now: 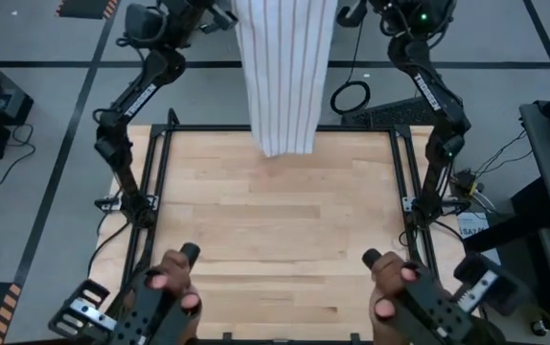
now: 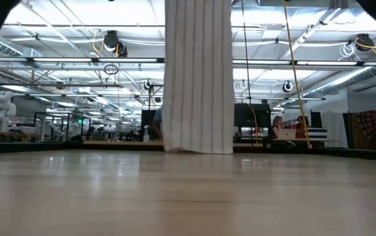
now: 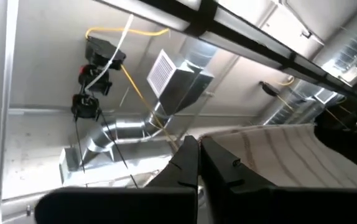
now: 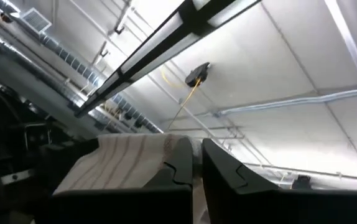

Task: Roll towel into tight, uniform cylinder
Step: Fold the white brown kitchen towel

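Both dark arms reach up high at the far side of the table. The left arm bends at its elbow and climbs up. Its hand [image 3: 197,163] is lifted and tipped up toward the ceiling. The two fingers [image 3: 185,168] are pressed close together, pinching one top corner of the towel [image 1: 285,67].

The right arm does the same on the other side. Its hand [image 4: 196,163] is also raised and tipped up. Its fingers [image 4: 180,165] sit close together and pinch the other top corner of the towel.
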Action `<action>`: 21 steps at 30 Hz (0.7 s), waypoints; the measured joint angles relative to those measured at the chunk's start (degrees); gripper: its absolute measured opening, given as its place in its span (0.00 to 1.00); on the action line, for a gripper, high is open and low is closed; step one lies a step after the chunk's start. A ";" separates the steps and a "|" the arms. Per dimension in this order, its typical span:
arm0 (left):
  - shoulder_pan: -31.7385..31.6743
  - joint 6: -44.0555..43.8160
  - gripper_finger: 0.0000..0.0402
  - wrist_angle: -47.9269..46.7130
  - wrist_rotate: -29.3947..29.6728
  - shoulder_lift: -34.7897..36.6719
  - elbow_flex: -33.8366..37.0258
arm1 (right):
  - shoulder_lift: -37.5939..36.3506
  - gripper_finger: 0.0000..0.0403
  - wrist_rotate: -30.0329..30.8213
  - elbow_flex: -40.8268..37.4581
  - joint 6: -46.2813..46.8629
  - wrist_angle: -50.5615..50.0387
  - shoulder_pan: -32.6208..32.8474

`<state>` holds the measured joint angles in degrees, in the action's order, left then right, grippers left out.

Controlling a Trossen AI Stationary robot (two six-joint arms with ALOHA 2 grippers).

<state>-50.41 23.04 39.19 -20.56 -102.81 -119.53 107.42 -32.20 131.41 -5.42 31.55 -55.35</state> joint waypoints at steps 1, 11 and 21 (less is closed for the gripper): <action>0.00 0.39 0.01 0.03 -0.39 -0.78 -1.58 | 0.47 0.01 -0.14 1.38 0.18 0.01 0.00; -0.27 4.38 0.01 -8.41 2.33 -5.79 -13.35 | 0.34 0.01 4.19 3.41 2.91 -3.29 -0.13; -0.35 -12.10 0.01 -31.59 -10.09 -3.44 -13.52 | -0.44 0.01 -3.86 3.76 16.22 -20.79 -0.65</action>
<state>-50.76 10.94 7.60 -30.64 -106.25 -133.05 106.98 -36.06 135.17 10.80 10.76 -56.00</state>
